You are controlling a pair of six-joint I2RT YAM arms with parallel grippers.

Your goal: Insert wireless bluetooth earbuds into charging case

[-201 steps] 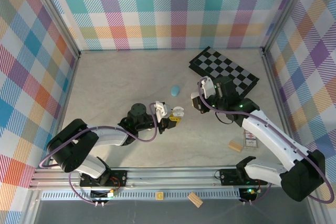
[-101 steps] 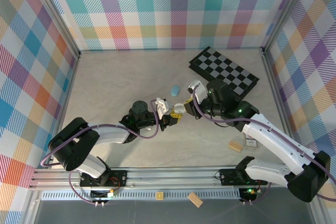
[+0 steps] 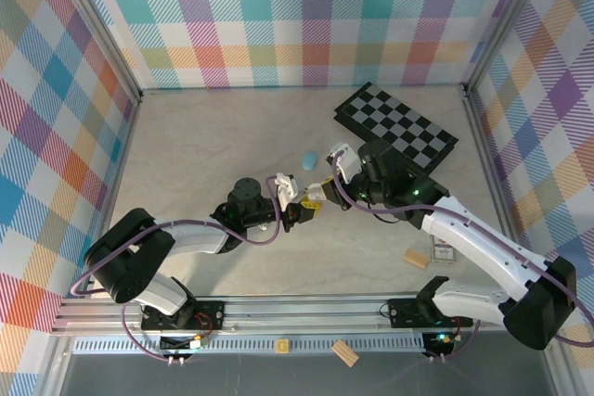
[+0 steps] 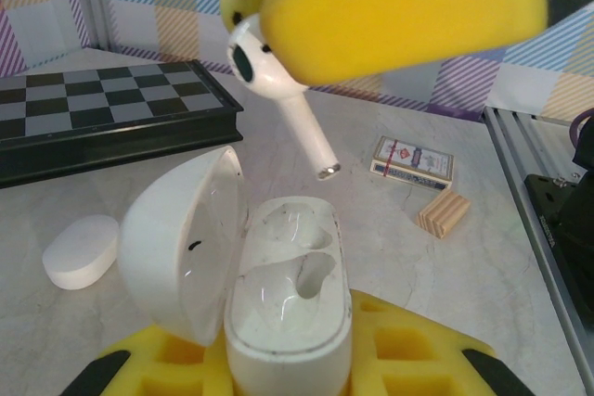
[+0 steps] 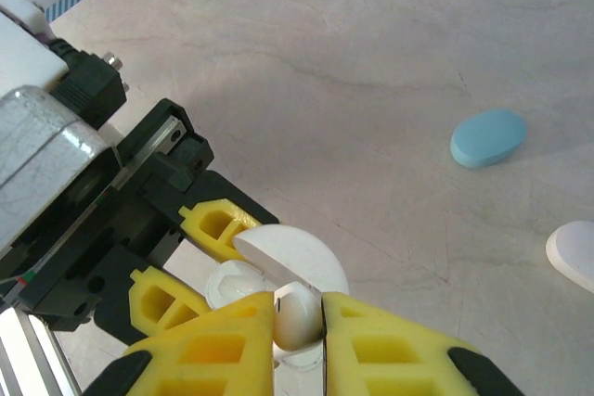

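My right fingers (image 5: 223,350) are pinched shut on a white earbud (image 5: 299,314), which sits between the two yellow pads in the right wrist view. Just beyond it lies the open charging case (image 5: 278,261), lid up, clamped between the yellow fingers of my left gripper (image 5: 190,261). Far to the right on the marbled table (image 5: 371,62) rests a light blue oval case (image 5: 488,136), and a white oval case (image 5: 575,252) sits at the right edge.

From the left wrist, my left gripper (image 4: 278,364) grips the charging case (image 4: 288,312) by its base. Its lid (image 4: 181,243) is swung open to the left and both wells are bare. The earbud (image 4: 278,90) hangs above the case from my right gripper's yellow pad (image 4: 390,6). Its stem slants down to the right and ends just above the rim, apart from it. The white oval case (image 4: 82,250) lies to the left, with a checkerboard (image 4: 111,113) behind it. A card pack (image 4: 413,159) and a wooden block (image 4: 443,213) lie to the right.

From above, my left gripper (image 3: 308,203) and right gripper (image 3: 329,183) meet mid-table. The light blue oval case (image 3: 309,159) lies just beyond them and the checkerboard (image 3: 394,127) sits far right. The earbud is too small to make out here.
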